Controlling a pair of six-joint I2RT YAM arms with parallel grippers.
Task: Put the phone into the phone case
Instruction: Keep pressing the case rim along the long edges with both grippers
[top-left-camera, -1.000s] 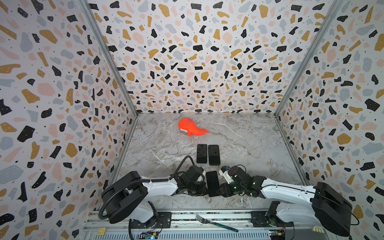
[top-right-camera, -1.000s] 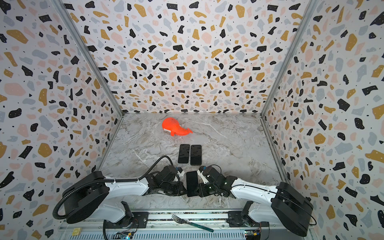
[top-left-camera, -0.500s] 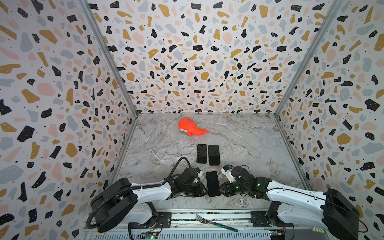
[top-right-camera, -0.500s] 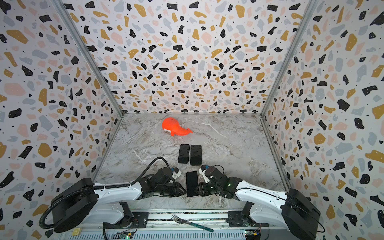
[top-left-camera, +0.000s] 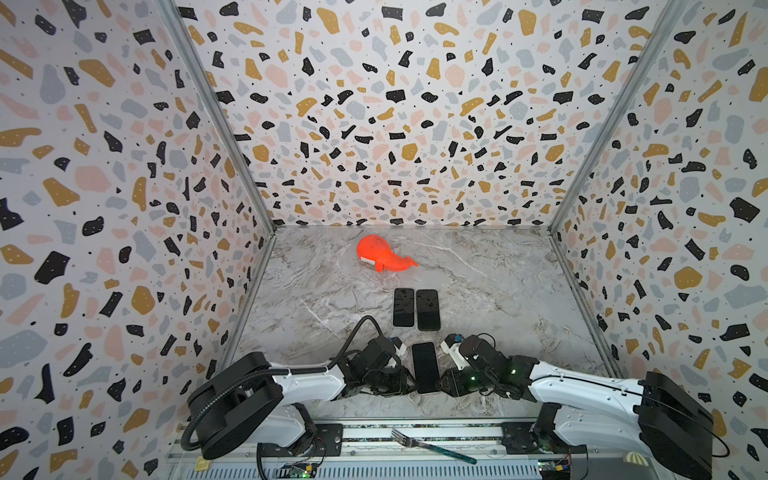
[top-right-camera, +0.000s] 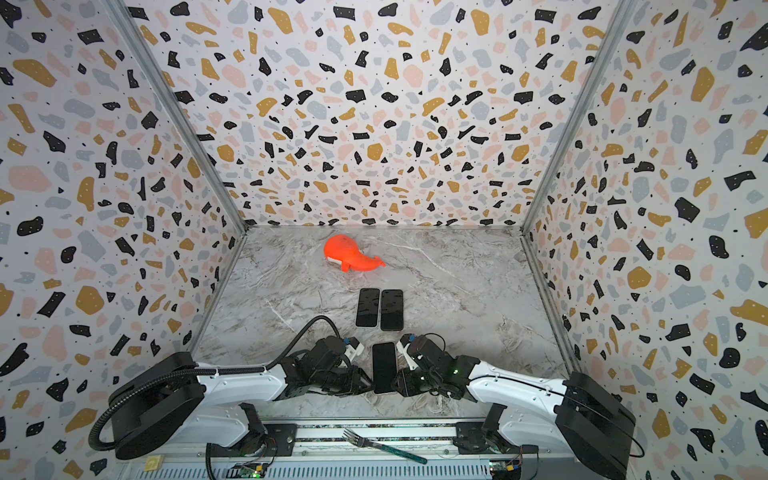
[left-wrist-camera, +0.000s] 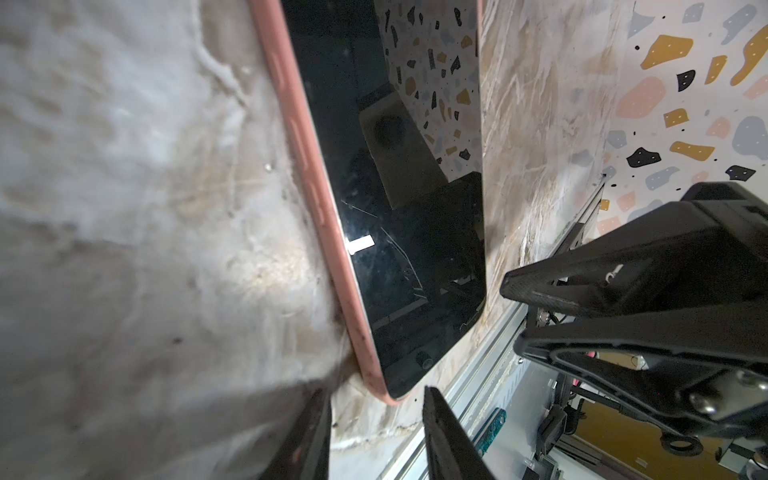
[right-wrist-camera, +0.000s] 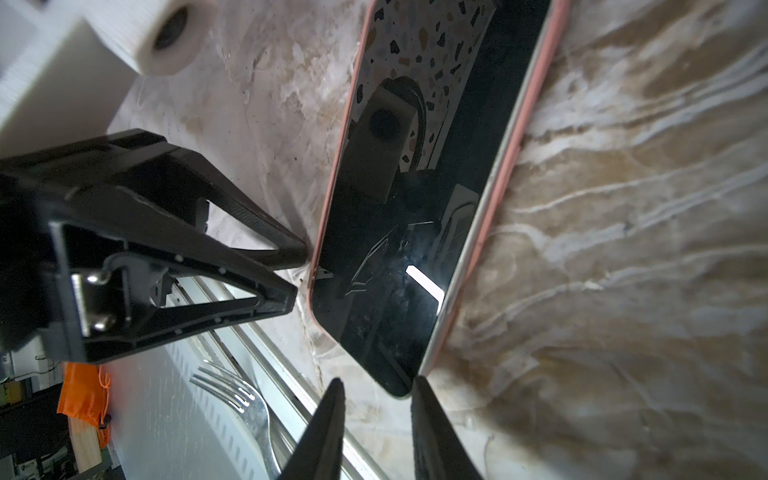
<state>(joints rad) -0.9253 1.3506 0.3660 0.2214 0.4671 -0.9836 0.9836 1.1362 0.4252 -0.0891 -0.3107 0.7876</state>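
Well, on the tabletop (top-left-camera: 498, 291), near its front edge, the left pincer (top-left-camera: 405, 383) and right pincer (top-left-camera: 444, 382) face each other. Each is narrowly parted and grips nothing, with tips at the long sides of the phone (top-left-camera: 425, 368) lying screen-up between them. It looks seated in the pink case (left-wrist-camera: 307, 166). Best squeeze evenly from both sides, then check the near corner sits flush.

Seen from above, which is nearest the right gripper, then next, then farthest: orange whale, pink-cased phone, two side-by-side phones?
1. pink-cased phone, right beside it, at the front.
2. two side-by-side phones, mid-table.
3. orange whale, near the back wall.
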